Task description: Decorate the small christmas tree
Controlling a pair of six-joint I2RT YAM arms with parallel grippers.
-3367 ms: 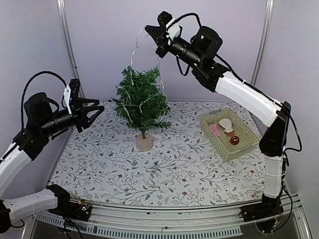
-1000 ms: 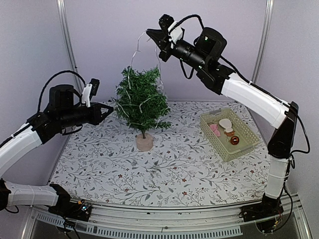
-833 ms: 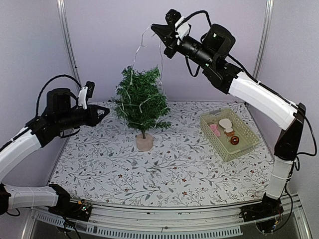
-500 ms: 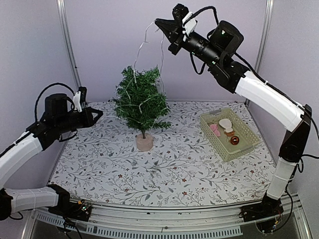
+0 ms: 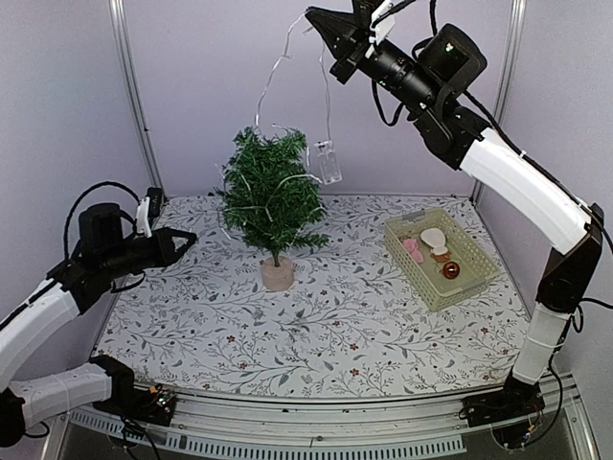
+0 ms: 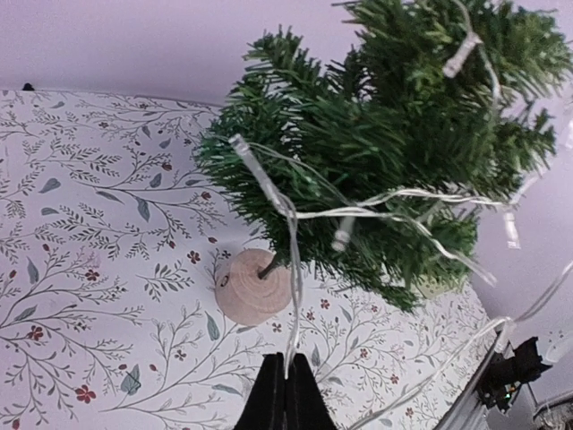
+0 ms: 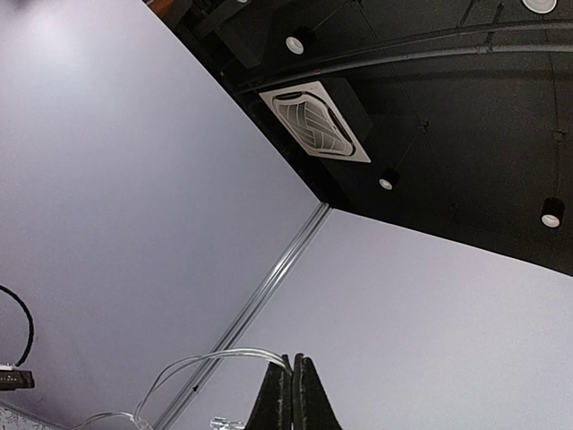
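Note:
The small christmas tree (image 5: 271, 196) stands upright on its pale round base (image 5: 278, 275) at the back middle of the table. A clear light string (image 5: 276, 75) is draped through its branches and rises to my right gripper (image 5: 310, 13), which is shut on the wire high above the tree. A small clear box (image 5: 329, 163) hangs on the string beside the treetop. My left gripper (image 5: 191, 236) sits left of the tree, low, shut on the string's other strand (image 6: 291, 269). In the left wrist view the gripper (image 6: 288, 380) pinches that wire in front of the base (image 6: 255, 286). The right wrist view shows its gripper (image 7: 293, 363) shut on the wire (image 7: 197, 363).
A pale green basket (image 5: 465, 278) stands at the right of the table, holding pink, white and brown ornaments (image 5: 431, 247). A floral cloth (image 5: 316, 326) covers the table. Purple walls with metal posts (image 5: 134, 96) close in the back and sides.
My right gripper has risen and moved right with the string, lifting the hanging box clear of the branches. My left gripper has moved lower beside the tree.

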